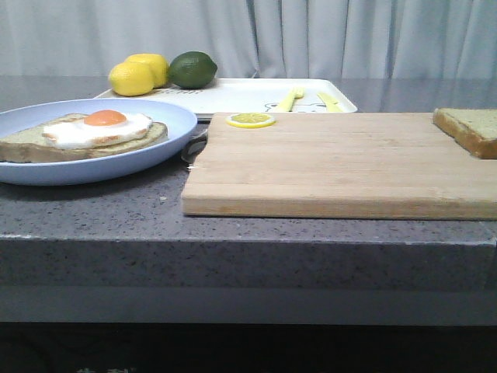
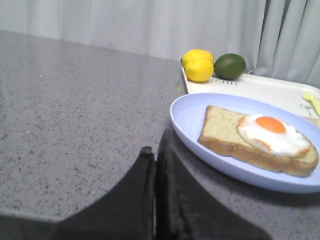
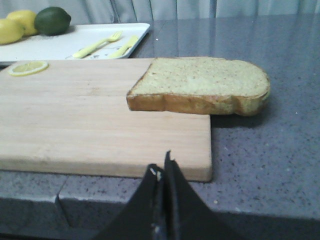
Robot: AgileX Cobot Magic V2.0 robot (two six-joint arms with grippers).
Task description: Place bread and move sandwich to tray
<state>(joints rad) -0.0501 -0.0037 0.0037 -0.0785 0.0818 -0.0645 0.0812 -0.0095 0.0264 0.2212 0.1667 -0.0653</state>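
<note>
The bread [image 1: 470,129] lies on the right end of the wooden cutting board [image 1: 334,167], overhanging its edge; it also shows in the right wrist view [image 3: 200,90]. The sandwich [image 1: 85,134], toast with a fried egg, sits on a pale blue plate [image 1: 167,124] at the left, also in the left wrist view [image 2: 260,140]. The white tray [image 1: 241,95] lies behind the board. My left gripper [image 2: 155,152] is shut and empty, just short of the plate's rim. My right gripper [image 3: 162,167] is shut and empty, in front of the board's near edge. Neither gripper shows in the front view.
Two lemons [image 1: 138,75] and an avocado [image 1: 192,69] sit at the tray's far left. Yellow cutlery [image 1: 291,99] lies on the tray. A lemon slice [image 1: 250,120] rests on the board's back left corner. A curtain hangs behind the grey counter [image 1: 116,210].
</note>
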